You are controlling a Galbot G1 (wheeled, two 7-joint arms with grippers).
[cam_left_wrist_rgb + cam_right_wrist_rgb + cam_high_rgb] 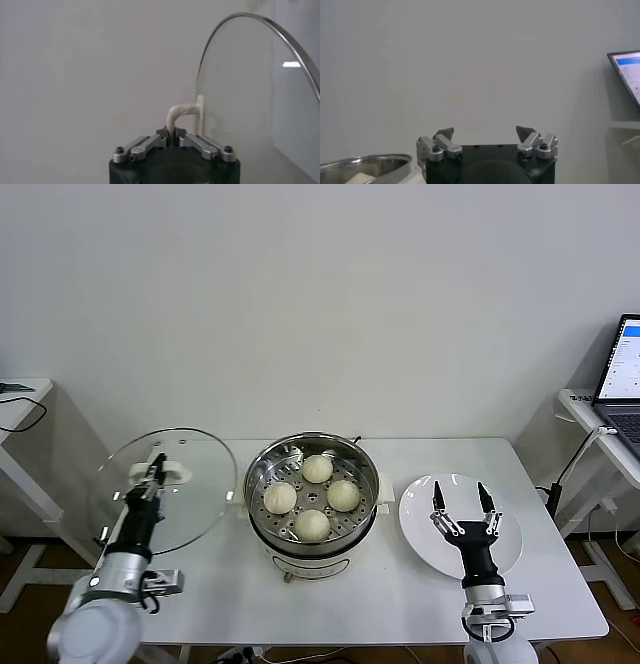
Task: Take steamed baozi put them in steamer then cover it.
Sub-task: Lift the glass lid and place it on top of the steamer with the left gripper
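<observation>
Several creamy-white steamed baozi (312,496) sit on the perforated tray inside the shiny steel steamer (262,524) at the table's middle. Left of the steamer, my left gripper (157,471) is shut on the white handle (179,113) of the clear glass cover (195,499), holding it tilted up above the table. In the left wrist view the cover's metal rim (260,21) arcs past the clamped handle. My right gripper (462,501) stands open and empty over the white plate (420,534) right of the steamer. The steamer's rim (367,162) and one baozi (360,178) show in the right wrist view.
A laptop (622,379) sits on a side table at the far right, with a cable (575,469) hanging beside it. Another small table edge (20,399) stands at the far left. A plain wall rises behind the white work table (380,604).
</observation>
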